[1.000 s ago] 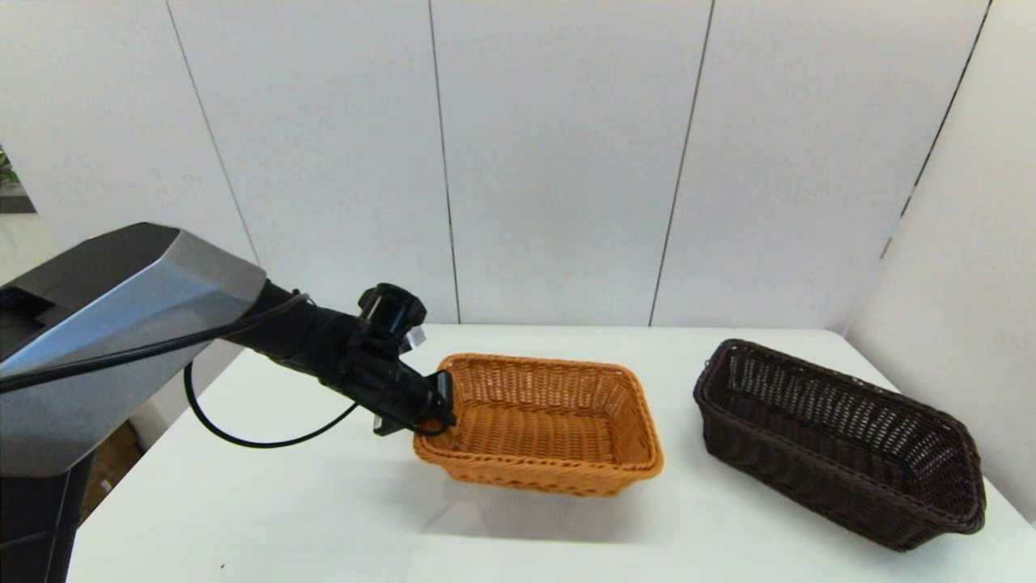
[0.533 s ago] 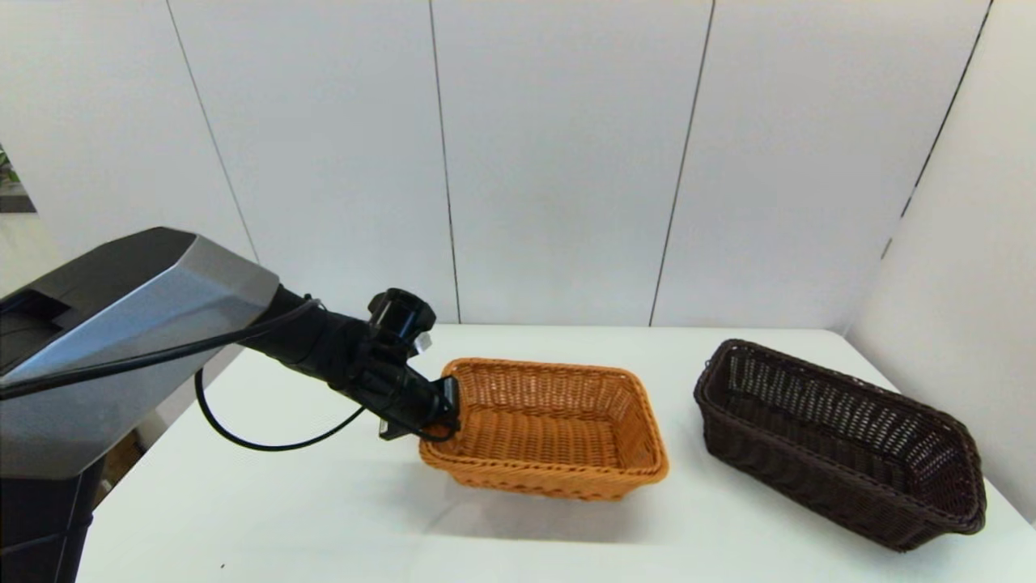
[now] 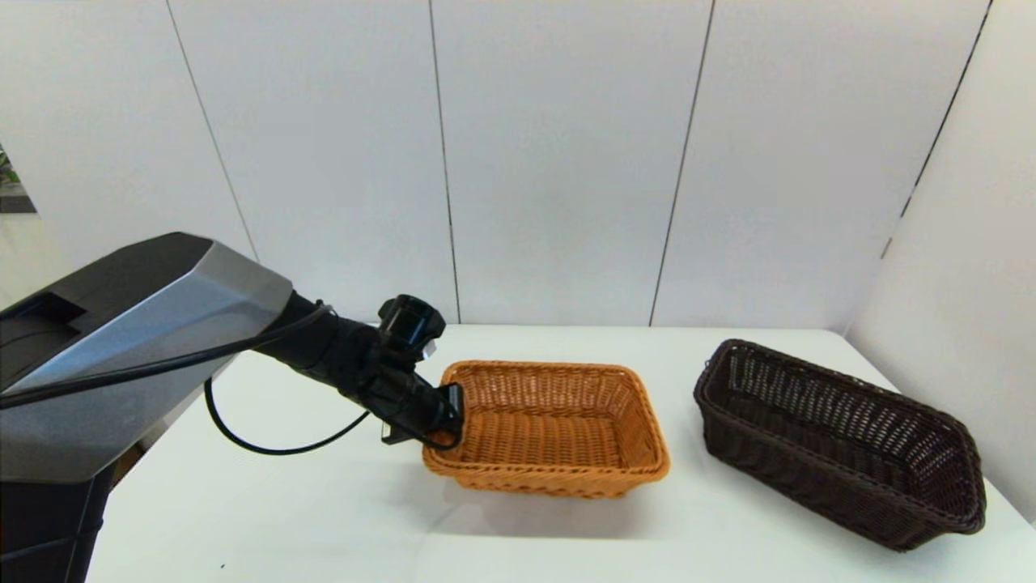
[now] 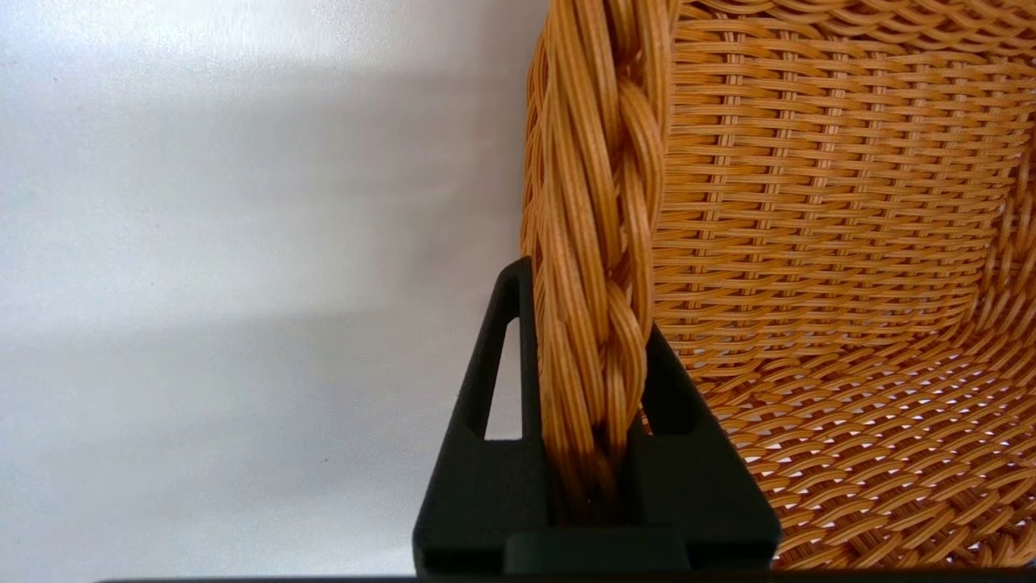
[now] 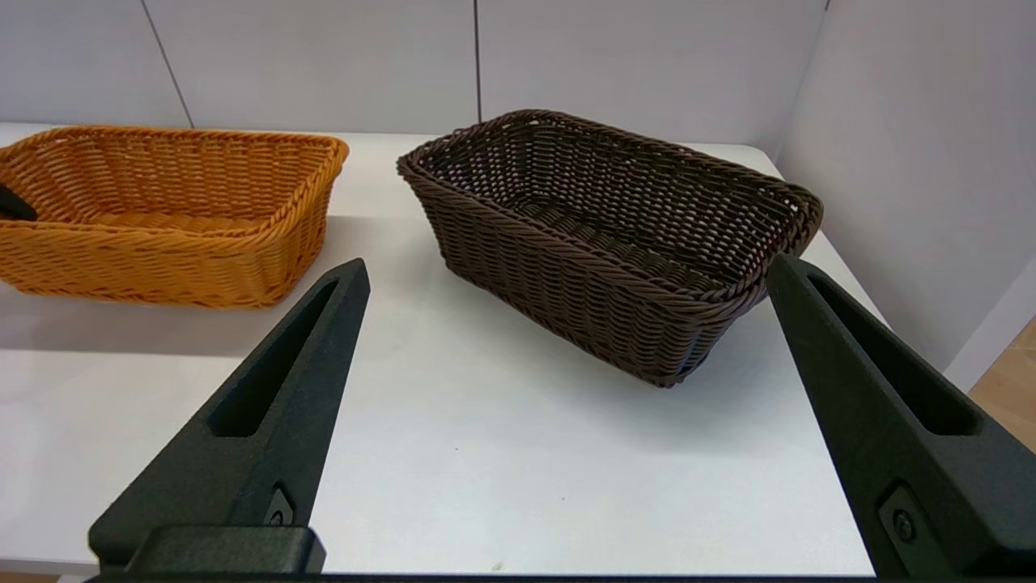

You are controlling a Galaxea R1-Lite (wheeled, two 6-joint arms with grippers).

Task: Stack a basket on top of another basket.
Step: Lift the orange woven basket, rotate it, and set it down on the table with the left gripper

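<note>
My left gripper (image 3: 449,409) is shut on the braided rim at the left end of the orange-tan basket (image 3: 550,429), one finger inside and one outside. The left wrist view shows the rim (image 4: 599,243) pinched between the black fingers (image 4: 486,453). This basket hangs slightly above the table, with its shadow beneath it. The dark brown basket (image 3: 842,441) rests on the table at the right, apart from the orange-tan one and untouched. In the right wrist view my right gripper (image 5: 566,267) stands open near the table's front, facing the dark brown basket (image 5: 615,210), nothing between its fingers.
The white table (image 3: 324,518) is bounded by white wall panels at the back and on the right (image 3: 955,243). A black cable (image 3: 267,445) loops under the left arm. A strip of bare table separates the two baskets.
The left arm has carried the orange-tan basket a little to the right, towards the dark brown basket. The dark brown basket has not moved.
</note>
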